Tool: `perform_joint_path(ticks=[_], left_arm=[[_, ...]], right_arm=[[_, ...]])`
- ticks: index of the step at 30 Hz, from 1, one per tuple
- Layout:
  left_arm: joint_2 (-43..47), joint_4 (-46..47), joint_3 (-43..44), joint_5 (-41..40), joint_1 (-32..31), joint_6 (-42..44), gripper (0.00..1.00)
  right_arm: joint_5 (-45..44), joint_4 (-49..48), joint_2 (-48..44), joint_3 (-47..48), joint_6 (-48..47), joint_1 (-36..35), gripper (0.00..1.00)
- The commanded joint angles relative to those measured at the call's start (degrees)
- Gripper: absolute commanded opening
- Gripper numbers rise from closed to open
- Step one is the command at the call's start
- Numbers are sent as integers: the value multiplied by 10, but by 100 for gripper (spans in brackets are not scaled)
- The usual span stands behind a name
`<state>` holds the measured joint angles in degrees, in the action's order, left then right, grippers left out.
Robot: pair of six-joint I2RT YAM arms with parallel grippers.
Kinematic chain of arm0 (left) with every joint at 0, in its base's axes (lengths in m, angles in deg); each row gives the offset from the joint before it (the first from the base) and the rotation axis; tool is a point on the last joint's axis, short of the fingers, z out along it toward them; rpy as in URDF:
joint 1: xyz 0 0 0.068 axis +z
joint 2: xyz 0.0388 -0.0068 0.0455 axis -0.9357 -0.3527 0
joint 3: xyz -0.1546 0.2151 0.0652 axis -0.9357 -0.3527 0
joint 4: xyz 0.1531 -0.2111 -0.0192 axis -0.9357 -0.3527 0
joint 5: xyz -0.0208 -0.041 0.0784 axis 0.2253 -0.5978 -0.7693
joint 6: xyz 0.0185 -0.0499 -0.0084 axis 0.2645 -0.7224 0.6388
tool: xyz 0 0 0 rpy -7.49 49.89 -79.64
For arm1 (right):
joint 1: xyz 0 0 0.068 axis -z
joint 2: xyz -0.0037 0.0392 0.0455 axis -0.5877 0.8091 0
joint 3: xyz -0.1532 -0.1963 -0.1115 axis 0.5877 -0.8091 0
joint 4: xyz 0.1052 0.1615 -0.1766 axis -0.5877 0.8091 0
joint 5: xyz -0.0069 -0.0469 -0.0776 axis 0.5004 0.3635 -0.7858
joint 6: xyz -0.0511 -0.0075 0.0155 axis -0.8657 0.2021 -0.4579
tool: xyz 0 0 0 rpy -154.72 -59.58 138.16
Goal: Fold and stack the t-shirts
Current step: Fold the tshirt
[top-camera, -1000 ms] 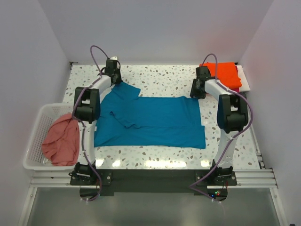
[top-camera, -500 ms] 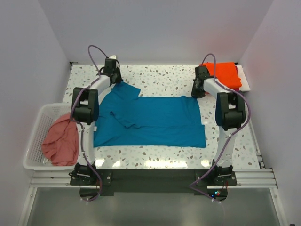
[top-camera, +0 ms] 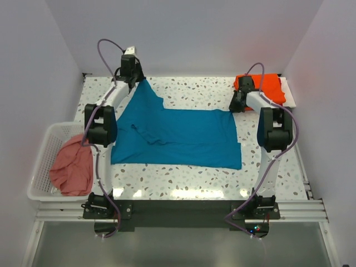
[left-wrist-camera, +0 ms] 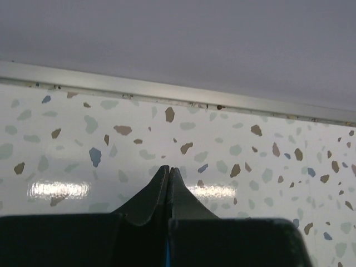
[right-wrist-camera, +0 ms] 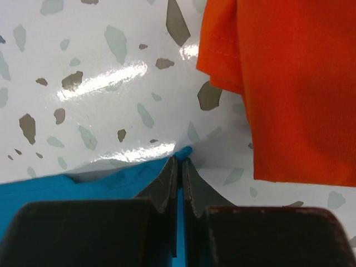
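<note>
Basket (top-camera: 38,167), white lattice, sits off the near-left edge of the surface (top-camera: 189,92). We note a pink shirt (top-camera: 73,167) bunched inside it, unfolded. Beyond it the teal shirt (top-camera: 178,136) lies spread over the middle of the surface, its near hem flat and straight, with a loose crease across its left half. Its far-left corner is drawn to a point toward the back edge, where the left claw (top-camera: 136,80) is clenched on it. In the left wrist view the fingers (left-wrist-camera: 156,192) are pressed together, with only a thin blue sliver showing between them. The far-right corner is gripped likewise by the right claw (top-camera: 233,108). The right wrist view shows its fingers (right-wrist-camera: 164,181) pinched on the teal cloth just at its tip, low over the surface. Farthest off, in the back-right corner, we record an orange shirt (top-camera: 267,86) lying folded just beside the right claw. Bare surface shows between it and the teal corner.
</note>
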<state>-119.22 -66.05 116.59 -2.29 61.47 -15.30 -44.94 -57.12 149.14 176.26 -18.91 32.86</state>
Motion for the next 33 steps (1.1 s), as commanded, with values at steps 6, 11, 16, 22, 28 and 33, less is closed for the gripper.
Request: perform_joint_path(ticks=[6,11,16,22,28,33], left_arm=[[-66,15,147,16,7,-17,0],[-76,24,157,32,8,-20,0],[-45,43,91,28,9,-21,0],[27,73,-3,20,19,-34,0],[94,102,-77,20,20,-45,0],[141,114,-143,7,23,-59,0]], right_arm=[[71,-67,22,26,38,25,0],[89,-90,35,42,34,26,0],[103,-133,13,7,36,26,0],[79,-149,-34,-37,36,28,0],[56,-156,-73,-72,27,29,0],[33,-154,-106,-97,20,29,0]])
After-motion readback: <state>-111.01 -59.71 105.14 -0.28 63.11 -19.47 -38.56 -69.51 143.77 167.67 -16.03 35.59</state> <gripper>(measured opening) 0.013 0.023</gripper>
